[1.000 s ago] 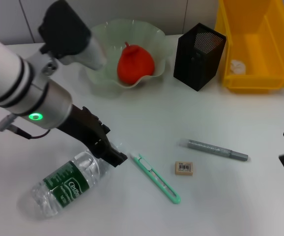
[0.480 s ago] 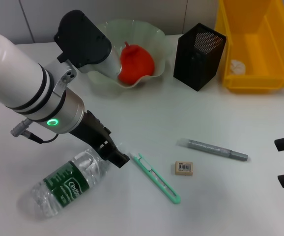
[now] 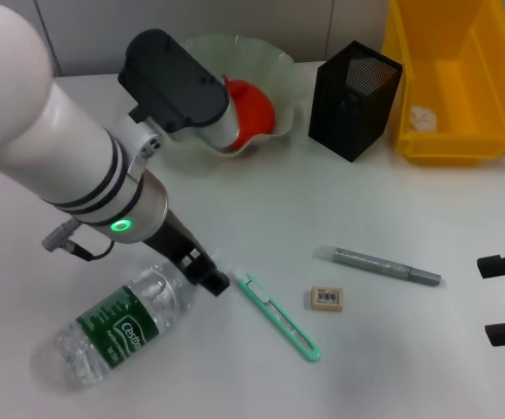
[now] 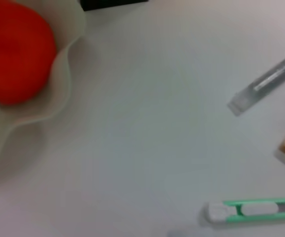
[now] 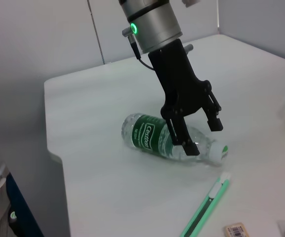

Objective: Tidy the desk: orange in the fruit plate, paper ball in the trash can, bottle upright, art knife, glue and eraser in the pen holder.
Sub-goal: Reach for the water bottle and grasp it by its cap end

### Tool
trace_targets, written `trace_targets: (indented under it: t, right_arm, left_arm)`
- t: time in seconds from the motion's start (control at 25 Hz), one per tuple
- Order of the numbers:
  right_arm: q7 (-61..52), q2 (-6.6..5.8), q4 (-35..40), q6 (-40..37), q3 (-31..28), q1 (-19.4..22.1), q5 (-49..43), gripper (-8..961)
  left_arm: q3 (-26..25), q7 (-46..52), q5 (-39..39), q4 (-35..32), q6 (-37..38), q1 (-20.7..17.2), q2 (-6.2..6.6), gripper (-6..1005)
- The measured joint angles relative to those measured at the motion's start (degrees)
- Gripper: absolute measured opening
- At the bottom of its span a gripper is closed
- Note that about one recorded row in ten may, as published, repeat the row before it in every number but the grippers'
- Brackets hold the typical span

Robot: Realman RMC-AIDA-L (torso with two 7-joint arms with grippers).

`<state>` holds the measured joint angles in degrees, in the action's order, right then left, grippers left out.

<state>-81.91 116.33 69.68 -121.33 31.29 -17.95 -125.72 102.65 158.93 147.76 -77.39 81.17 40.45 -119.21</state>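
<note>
The clear bottle (image 3: pixel 117 327) with a green label lies on its side at the front left. My left gripper (image 3: pixel 207 274) is open, its fingers (image 5: pixel 189 145) standing on either side of the bottle's (image 5: pixel 157 140) neck. The orange (image 3: pixel 254 108) sits in the pale fruit plate (image 3: pixel 274 61). A green art knife (image 3: pixel 279 316), an eraser (image 3: pixel 326 298) and a grey glue stick (image 3: pixel 379 265) lie on the desk. At the back stands the black pen holder (image 3: pixel 353 98). The paper ball (image 3: pixel 423 116) rests in the yellow trash can (image 3: pixel 453 144). My right gripper (image 3: pixel 504 298) is open at the right edge.
The left wrist view shows the orange (image 4: pixel 14 49), the plate's rim (image 4: pixel 58 84), the glue stick (image 4: pixel 268 81) and the art knife (image 4: pixel 253 210). The large left arm (image 3: pixel 69 157) covers part of the left half of the desk.
My left arm has swung over to the right above the plate while its gripper stays at the bottle's neck. The right gripper has come further into view from the right edge.
</note>
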Motion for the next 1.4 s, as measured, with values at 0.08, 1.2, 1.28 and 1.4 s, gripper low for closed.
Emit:
trace_targets:
  t: [0.08,1.2,1.28,1.4]
  right_arm:
    - [0.36,0.02,-0.37,0.23,-0.01,0.00,0.00,782]
    - [4.10,0.60,-6.70,0.45,0.79,-0.59,0.03,781]
    - [4.26,0.60,-7.05,0.49,0.79,-0.70,0.02,781]
    - [4.42,0.58,-7.26,0.54,0.78,-0.76,0.01,781]
  left_arm:
    - [0.63,1.30,0.54,-0.14,-0.70,0.30,0.00,818]
    - [4.94,5.13,0.98,9.04,-5.37,4.50,0.03,816]
    - [4.94,5.13,0.97,9.12,-5.54,4.54,0.03,816]
    - [5.92,5.13,0.90,9.30,-6.17,4.82,0.04,816]
